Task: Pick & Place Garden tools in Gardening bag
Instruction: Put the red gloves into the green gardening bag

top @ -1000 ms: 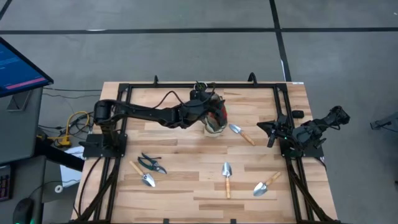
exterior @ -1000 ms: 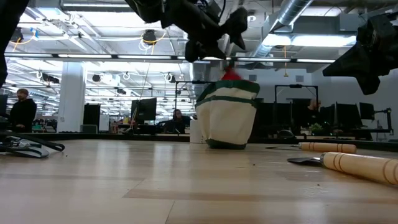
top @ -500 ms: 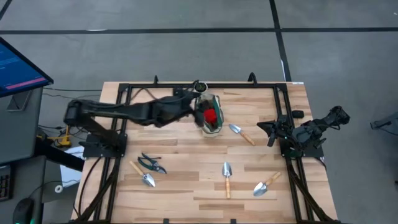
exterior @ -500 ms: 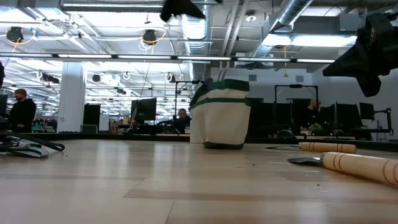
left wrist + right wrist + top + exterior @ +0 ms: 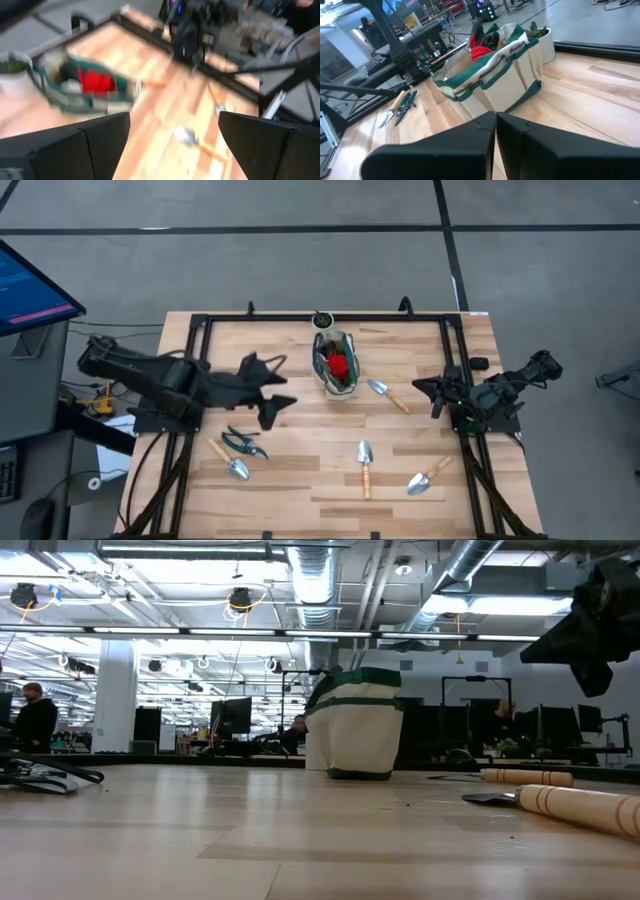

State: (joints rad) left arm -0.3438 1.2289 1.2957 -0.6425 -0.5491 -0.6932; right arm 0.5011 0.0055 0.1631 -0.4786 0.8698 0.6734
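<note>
A slatted wooden table [image 5: 320, 480] inside a black frame fills the overhead view, grey floor around it and an office hall behind in the low view.

Nearest the front edge, at about 6 o'clock, two silver-bladed trowels with pale wooden handles lie apart: one upright trowel [image 5: 365, 465] and one angled trowel [image 5: 428, 476] toward 5 o'clock. At 8 o'clock the dark-handled pruning shears [image 5: 244, 443] lie beside a third trowel [image 5: 230, 462].

The left gripper [image 5: 268, 388] hangs over the table at 9 o'clock, well clear of the bag — its fingers [image 5: 65, 145] stand wide apart with nothing between them. Its wrist picture is smeared, so the tools there are hard to make out.

The right gripper [image 5: 437, 393] rests at 3 o'clock by its mount, fingers [image 5: 470, 137] pressed together and empty.

Toward 12 o'clock stands the gardening bag [image 5: 335, 367] — cream fabric with dark green trim, mouth open, a red-and-black glove-like item [image 5: 339, 366] showing inside. A fourth trowel [image 5: 388, 394] lies just beside it toward 3 o'clock. A small white pot [image 5: 323, 321] with a green plant sits just behind the bag; the bag's deeper contents are hidden.
</note>
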